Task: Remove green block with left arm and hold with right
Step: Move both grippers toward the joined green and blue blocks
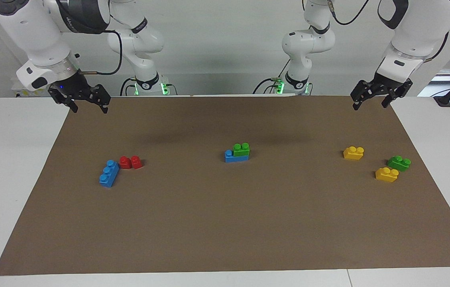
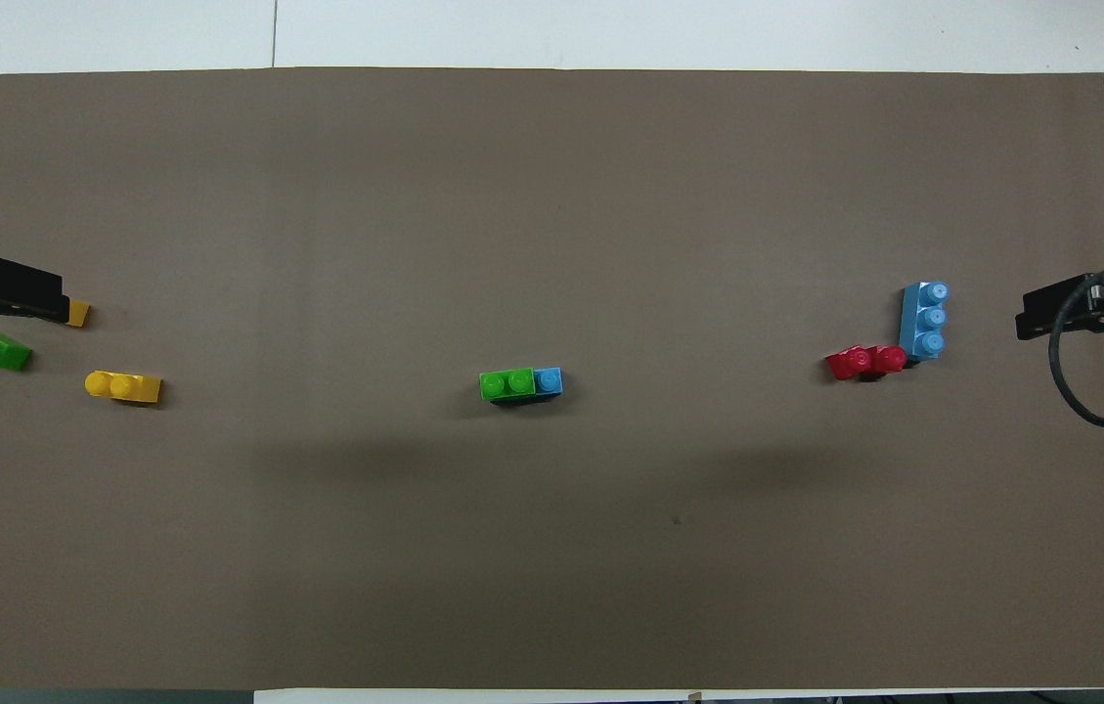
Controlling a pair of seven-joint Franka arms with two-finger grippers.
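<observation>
Overhead, left hand hides yellow brick; facing view shows both hands spread, empty.

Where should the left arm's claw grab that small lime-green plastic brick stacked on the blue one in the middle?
Probably from above, pinching the two long flat sides of the lime-green two-stud plastic brick, above the seam. It sits upright, pressed on the blue plastic brick, whose one bare stud stands beside it and crowds that short end. The left gripper hangs open near the mat's edge.
</observation>
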